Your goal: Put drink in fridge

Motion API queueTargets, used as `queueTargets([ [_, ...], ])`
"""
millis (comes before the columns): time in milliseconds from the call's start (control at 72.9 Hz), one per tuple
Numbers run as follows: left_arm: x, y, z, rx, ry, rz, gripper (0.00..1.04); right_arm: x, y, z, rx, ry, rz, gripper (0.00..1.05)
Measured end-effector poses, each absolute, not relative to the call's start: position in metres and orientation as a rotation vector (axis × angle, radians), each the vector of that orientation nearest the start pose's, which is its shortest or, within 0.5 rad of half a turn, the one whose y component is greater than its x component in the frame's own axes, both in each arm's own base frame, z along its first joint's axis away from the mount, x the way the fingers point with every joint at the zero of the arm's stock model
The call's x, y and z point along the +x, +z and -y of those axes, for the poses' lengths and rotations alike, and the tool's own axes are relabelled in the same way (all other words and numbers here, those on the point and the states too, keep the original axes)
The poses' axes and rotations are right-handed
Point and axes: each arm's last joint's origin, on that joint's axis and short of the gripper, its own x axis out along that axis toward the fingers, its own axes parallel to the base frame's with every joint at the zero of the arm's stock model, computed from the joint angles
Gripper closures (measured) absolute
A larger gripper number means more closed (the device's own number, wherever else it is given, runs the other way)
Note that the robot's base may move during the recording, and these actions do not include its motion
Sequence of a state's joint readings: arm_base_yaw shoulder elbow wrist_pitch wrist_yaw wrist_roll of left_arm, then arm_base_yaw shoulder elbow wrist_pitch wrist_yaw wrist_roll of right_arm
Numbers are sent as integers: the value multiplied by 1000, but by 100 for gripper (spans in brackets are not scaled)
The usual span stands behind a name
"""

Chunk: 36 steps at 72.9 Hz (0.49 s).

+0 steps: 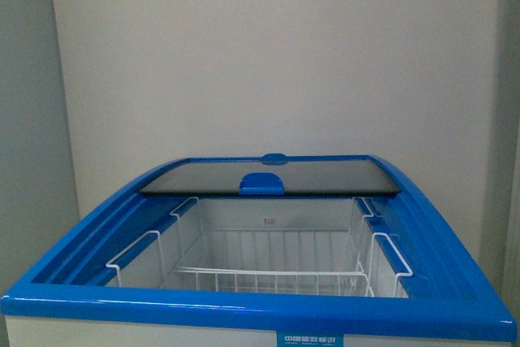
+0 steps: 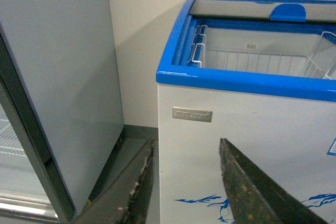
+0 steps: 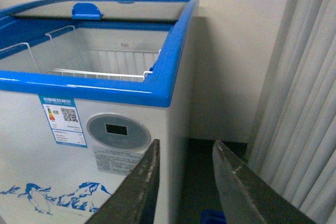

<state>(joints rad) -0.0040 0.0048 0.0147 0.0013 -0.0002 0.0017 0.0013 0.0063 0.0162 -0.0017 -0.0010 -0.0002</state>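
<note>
A white fridge (image 1: 260, 306) with a blue rim fills the lower half of the front view, its sliding glass top (image 1: 268, 177) pushed back and a wire basket (image 1: 268, 270) seen empty inside. The drink is shown nowhere. The right fingers (image 3: 184, 182) are parted, holding nothing; the left fingers are parted too. Placing is judged still undone.

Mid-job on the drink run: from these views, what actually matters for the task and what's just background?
Task-related:
- fridge, sliding glass lid pushed back, wire basket inside looks empty
- right gripper, open, holding nothing
- left gripper, both fingers visible, parted
- the drink: not in any view

Background:
- tall grey cabinet
- curtain
- wall
</note>
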Motion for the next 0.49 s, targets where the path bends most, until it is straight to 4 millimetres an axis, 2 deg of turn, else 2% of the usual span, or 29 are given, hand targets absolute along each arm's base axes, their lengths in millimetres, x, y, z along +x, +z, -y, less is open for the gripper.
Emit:
queueTargets([
  [165,97,168,0,2,-4,11,27,97,168,0,0,2,8,30],
  [274,97,168,0,2,-4,11,8,97,168,0,0,2,8,14],
  [316,97,168,0,2,-4,11,7,97,168,0,1,2,8,7],
  [494,97,168,0,2,-4,11,8,97,168,0,0,2,8,8],
])
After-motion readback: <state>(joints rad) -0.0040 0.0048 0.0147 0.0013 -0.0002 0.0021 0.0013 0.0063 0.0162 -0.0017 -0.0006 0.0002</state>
